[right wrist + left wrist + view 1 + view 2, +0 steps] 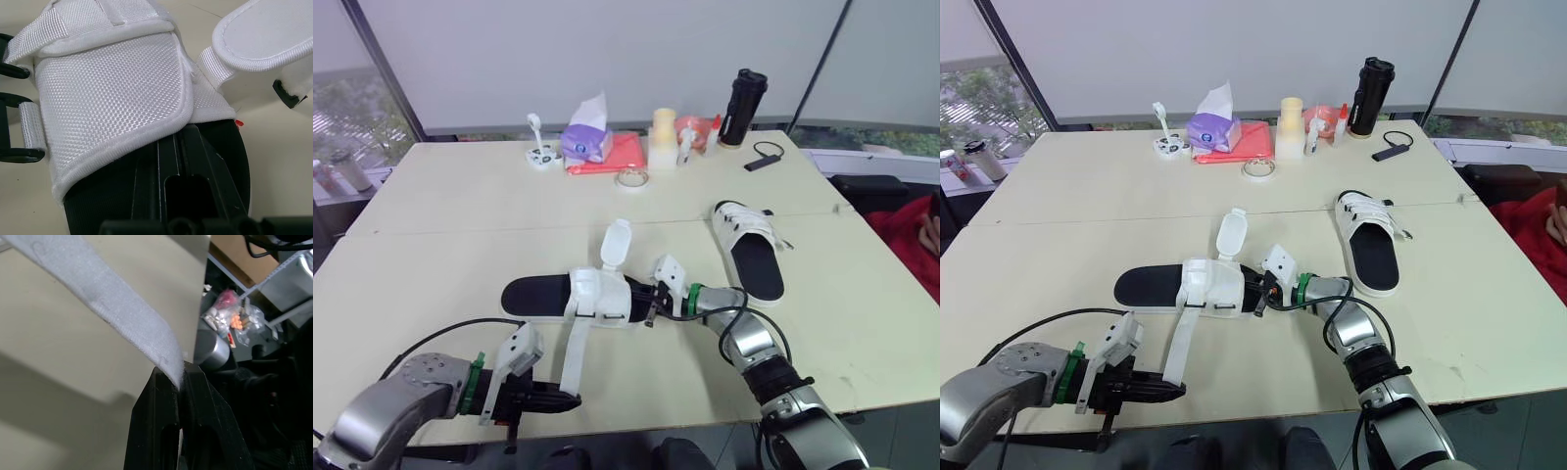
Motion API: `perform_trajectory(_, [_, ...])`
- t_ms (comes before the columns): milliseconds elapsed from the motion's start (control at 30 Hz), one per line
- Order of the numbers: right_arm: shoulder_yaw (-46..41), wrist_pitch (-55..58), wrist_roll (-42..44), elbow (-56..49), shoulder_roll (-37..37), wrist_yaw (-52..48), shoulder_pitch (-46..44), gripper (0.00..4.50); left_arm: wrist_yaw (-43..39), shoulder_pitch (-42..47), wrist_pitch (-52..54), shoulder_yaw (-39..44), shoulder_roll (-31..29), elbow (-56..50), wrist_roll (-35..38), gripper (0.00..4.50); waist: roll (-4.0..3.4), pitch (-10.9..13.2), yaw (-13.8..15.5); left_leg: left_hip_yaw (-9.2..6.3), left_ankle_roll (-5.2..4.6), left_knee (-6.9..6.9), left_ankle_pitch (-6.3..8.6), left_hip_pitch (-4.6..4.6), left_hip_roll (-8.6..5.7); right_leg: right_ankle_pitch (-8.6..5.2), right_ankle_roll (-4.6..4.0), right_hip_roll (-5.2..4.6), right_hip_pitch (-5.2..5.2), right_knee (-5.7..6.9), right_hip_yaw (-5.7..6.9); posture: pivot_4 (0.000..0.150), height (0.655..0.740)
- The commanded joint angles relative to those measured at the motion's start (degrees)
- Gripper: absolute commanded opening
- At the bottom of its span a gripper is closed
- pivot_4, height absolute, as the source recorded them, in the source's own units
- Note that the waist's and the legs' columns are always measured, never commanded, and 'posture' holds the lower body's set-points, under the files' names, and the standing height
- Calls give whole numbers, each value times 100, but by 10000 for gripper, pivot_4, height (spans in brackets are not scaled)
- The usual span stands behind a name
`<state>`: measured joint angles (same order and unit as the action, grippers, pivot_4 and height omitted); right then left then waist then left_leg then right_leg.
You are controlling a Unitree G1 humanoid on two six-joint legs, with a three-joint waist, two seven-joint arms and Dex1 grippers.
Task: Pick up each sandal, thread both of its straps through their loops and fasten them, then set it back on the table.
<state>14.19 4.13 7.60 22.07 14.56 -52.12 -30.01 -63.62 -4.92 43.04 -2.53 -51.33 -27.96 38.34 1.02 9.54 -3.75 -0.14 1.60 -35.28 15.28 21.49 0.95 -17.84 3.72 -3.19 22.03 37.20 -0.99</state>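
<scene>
txt: none legible | labels/brands: none | nums/signs: none

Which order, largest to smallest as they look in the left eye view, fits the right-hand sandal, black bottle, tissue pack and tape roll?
1. right-hand sandal, clearly largest.
2. black bottle and tissue pack: about alike, unranked; both stand farther from the camera.
3. tape roll, smallest.

Black soles, white woven-mesh uppers on near sandal (582, 294) and far sandal (756, 266). The loose strap (122, 318) is white, worktop (440, 225) cream, tissue pack (587, 143) purple, cloth (625, 155) red, flask (742, 95) black.
</scene>
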Motion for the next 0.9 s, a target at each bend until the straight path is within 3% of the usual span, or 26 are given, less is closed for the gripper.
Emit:
perform_trajectory(33, [132, 174, -272, 422, 49, 88, 140, 0, -214, -93, 70, 8, -133, -270, 220, 643, 0, 0, -13, 0, 0, 5, 0, 0, 0, 0, 0, 0, 2, -3, 0, 1500, 7400])
perform_trajectory(167, [135, 172, -272, 426, 66, 85, 136, 0, -162, 115, 267, 167, -106, -341, 566, 643, 0, 0, -15, 2, 0, 13, 0, 1, 0, 0, 0, 0, 6, -5, 1, 1500, 7400])
perform_trajectory(267, [135, 170, -276, 429, 72, 79, 136, 0, 72, 680, 638, 510, 76, -232, 1192, 643, 1, 0, 7, 2, 1, 10, -1, 2, 0, 0, 0, 0, 4, -5, 2, 1500, 7400])
perform_trajectory(500, [173, 157, -293, 433, 45, 64, 137, 0, 801, 2216, 1151, 904, 709, 607, 1860, 643, 2, -1, 1, 2, 2, 3, -4, -2, -2, 11, 21, 2, -3, -2, 4, 1500, 7400])
perform_trajectory(700, [198, 151, -305, 378, 37, 75, 117, 0, 2259, 2891, 1363, 930, 1710, 1561, 1609, 643, 7, 1, 6, 0, 2, -8, -4, -2, -3, 23, 43, 15, -7, 3, 6, 1500, 7400])
perform_trajectory(800, [204, 145, -308, 380, 33, 87, 115, 0, 2512, 2936, 1416, 984, 1913, 1708, 1613, 643, 8, 1, 5, 0, 2, -10, -5, -2, -2, 24, 45, 21, -8, 4, 4, 1500, 7400])
perform_trajectory(900, [207, 144, -308, 360, 42, 96, 133, 0, 2637, 2921, 1423, 959, 1993, 1799, 1540, 10728, 9, 0, 15, -2, 6, -10, -7, -4, -1, 24, 46, 23, -9, 7, 4, 1500, 7400])
